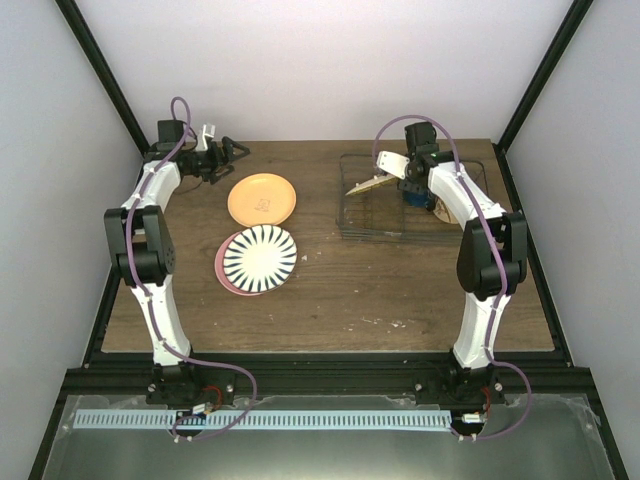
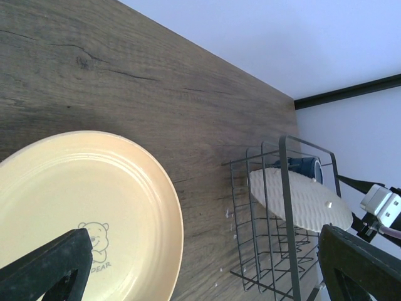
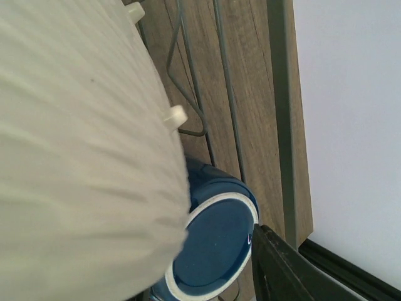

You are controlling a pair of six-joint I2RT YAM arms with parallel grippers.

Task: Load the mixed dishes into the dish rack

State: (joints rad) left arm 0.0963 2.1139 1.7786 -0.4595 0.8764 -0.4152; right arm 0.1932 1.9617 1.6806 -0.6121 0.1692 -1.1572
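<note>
Where the far right corner of the table carries the dish rack (image 1: 350,215), the right gripper (image 1: 398,184) hangs inside the basket beside the small cream bowl (image 1: 367,184). The bowl stands tilted on its edge among the wires. The dark blue mug (image 1: 414,196) lies in the rack just beside it, on the side toward the table's right edge. In the right wrist view the bowl fills the left half and overlaps the mug, whose round blue end with a pale ring faces the camera. This gripper is partly open: its one visible finger (image 3: 294,269) stands apart from the bowl's wall, with the mug showing in the gap. The other finger is hidden behind the bowl, and nothing is clamped.

The left gripper (image 1: 228,155) hangs well above the far left corner of the table, spread wide with nothing between its fingers (image 2: 47,269). The yellow-orange plate (image 1: 261,199) lies flat just beside it, near the far edge and left of the middle, with a small bear printed on its face. Closer to the near edge, the white plate with black radial stripes (image 1: 260,257) rests on the pink plate (image 1: 220,268) — only a crescent of pink rim shows on its left side. All three plates lie on the table, well apart from the rack.
</note>
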